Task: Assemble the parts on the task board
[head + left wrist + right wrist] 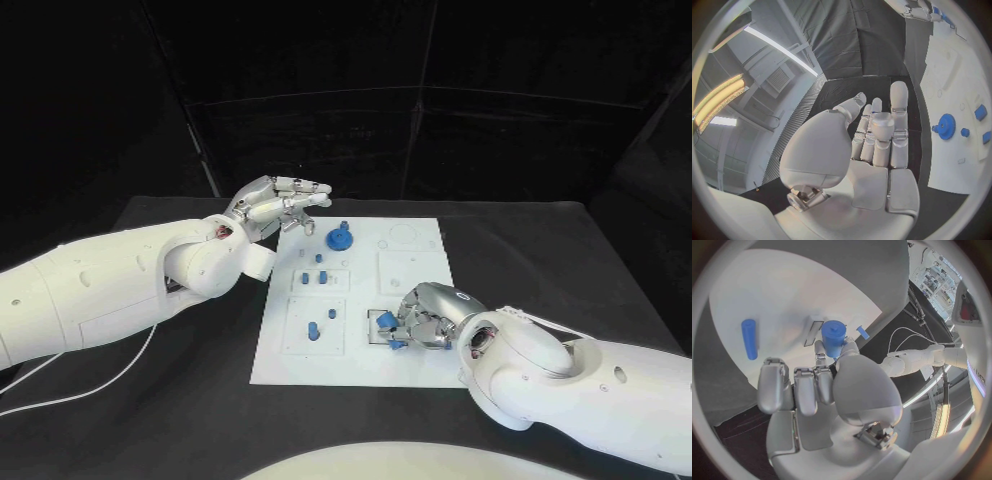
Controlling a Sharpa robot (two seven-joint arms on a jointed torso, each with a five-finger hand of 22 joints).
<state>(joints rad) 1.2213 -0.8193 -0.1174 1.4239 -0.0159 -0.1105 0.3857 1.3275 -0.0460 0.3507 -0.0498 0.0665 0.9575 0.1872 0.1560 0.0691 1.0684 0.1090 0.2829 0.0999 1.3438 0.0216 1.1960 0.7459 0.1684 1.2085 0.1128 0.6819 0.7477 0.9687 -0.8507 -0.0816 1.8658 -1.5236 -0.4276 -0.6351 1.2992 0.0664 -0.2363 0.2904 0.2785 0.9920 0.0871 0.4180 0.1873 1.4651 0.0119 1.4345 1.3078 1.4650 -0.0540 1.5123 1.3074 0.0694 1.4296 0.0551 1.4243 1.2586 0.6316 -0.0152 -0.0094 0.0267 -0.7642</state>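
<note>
While right hand (421, 318) pinches blue part (834, 336) over task board (418, 282) near right, left hand (277, 207) hovers wide, empty, far left. Step: seating; next, likely press straight down.

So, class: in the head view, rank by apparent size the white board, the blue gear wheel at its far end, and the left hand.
1. White board, clearly largest.
2. Left hand, raised above the table and nearer the camera, so its size is flattered.
3. Blue gear wheel, smallest.
</note>
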